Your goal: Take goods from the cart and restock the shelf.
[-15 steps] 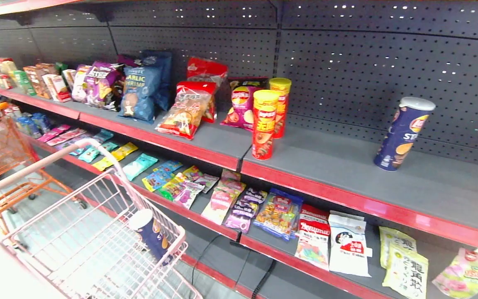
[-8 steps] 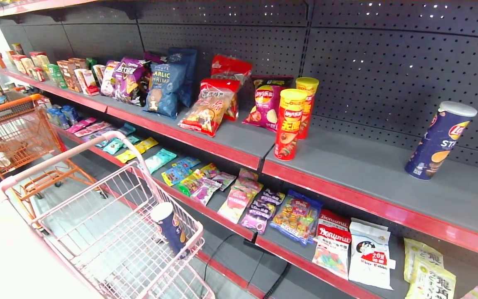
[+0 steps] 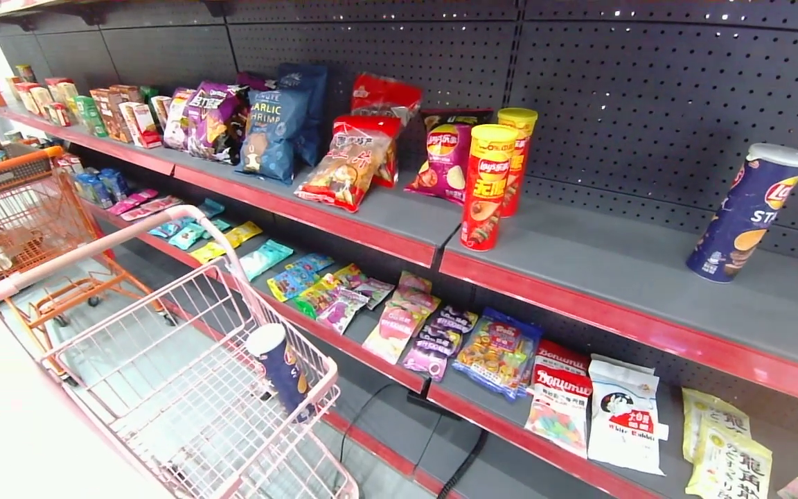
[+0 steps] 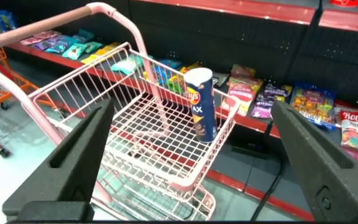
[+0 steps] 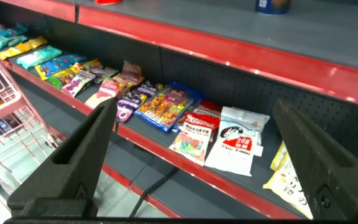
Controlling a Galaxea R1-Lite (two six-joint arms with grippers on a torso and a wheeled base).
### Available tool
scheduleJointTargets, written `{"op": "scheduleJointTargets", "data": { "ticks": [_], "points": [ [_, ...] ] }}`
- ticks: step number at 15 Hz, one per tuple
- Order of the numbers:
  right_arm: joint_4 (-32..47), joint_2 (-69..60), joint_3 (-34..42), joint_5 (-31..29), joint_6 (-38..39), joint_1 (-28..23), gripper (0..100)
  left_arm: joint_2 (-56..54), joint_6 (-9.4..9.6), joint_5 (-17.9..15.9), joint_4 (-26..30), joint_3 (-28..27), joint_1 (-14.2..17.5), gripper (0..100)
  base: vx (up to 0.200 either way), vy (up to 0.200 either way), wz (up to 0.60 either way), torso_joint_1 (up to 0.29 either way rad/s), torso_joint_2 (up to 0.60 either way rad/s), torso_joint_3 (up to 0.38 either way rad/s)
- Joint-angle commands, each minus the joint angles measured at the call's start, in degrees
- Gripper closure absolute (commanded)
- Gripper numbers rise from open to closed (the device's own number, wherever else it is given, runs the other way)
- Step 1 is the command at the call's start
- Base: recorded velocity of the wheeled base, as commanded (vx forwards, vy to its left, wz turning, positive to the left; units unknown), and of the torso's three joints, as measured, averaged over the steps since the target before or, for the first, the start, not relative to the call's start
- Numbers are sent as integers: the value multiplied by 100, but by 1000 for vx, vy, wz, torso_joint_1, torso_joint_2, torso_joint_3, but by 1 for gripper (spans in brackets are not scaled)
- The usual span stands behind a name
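- Stock in pink cart [image 3: 98, 242]: one blue can [image 3: 281, 367] with a white lid, standing in the basket corner nearest the shelving. The cart sits at 7 o'clock in the head view.
- Upper shelf [image 3: 579, 249]: second blue can [image 3: 749, 211] stands alone at 3 o'clock, near the pegboard back. Two yellow-lidded red cans [image 3: 485, 187] stand just past 12 o'clock, one behind the other. Snack bags [image 3: 267, 132] run on toward 10 o'clock.
- Lower shelf [image 3: 364, 353]: flat candy packets [image 3: 496, 350] lie in a row from 9 to 5 o'clock.
- Left hand [image 4: 191, 107]: fingers spread wide, holding nothing, above the pink cart and apart from the blue can.
- Right hand [image 5: 194, 107]: fingers spread wide, empty, facing the lower shelf's packets.
- Orange cart [image 3: 18, 208] at 9 o'clock, beyond the pink cart.
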Motion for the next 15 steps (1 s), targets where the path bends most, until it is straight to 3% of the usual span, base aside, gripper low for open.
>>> {"op": "scheduleJointTargets", "data": {
  "ticks": [1, 8, 15],
  "points": [
    [-1, 2, 1, 4, -3, 0, 0, 8, 0, 1, -1, 1, 2, 0, 0, 0, 0, -139, 349, 203],
    [-1, 2, 10, 4, -12, 0, 0, 8, 0, 1, -1, 1, 2, 0, 0, 0, 0, -161, 395, 234],
    [-1, 2, 1, 4, -12, 0, 0, 8, 0, 1, -1, 1, 2, 0, 0, 0, 0, -200, 540, 336]
  ]
}}
